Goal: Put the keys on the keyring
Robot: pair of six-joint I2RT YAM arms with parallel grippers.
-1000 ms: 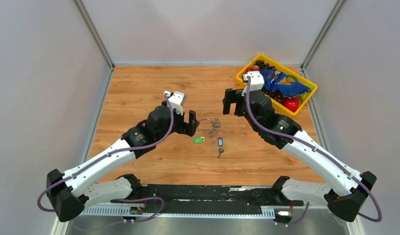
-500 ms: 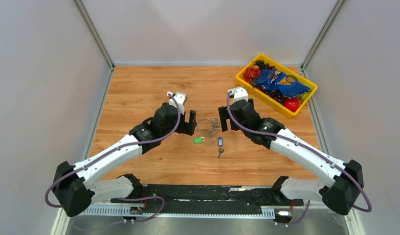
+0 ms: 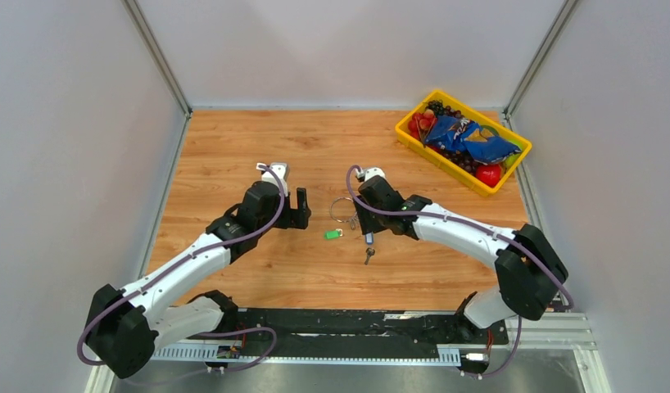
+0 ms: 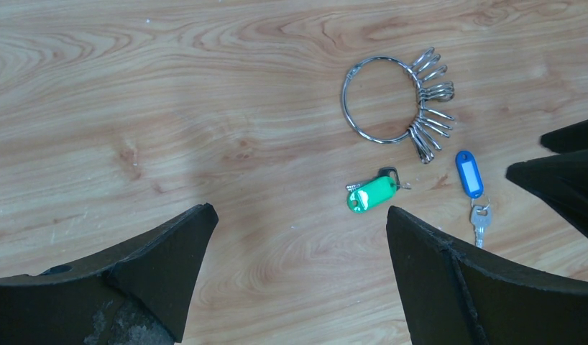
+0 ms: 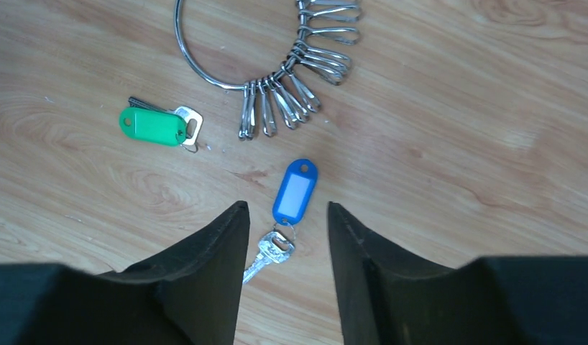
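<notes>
Right pincer: being held part-open and empty over the blue-tagged key, likely for pickup.
Left pincer: being held wide open, empty, near the keyring.

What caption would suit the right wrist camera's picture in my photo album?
Open right pincer framing the blue-tagged key; green-tagged key and keyring lie beyond on the wooden table.

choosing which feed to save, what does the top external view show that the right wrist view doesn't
Only top external: the yellow bin of snacks at the far right, and the left gripper.
Only right wrist: close detail, with the blue tag plainly linked to a small silver key, just ahead of the open right gripper.
Both: the keyring and the green tag.
</notes>
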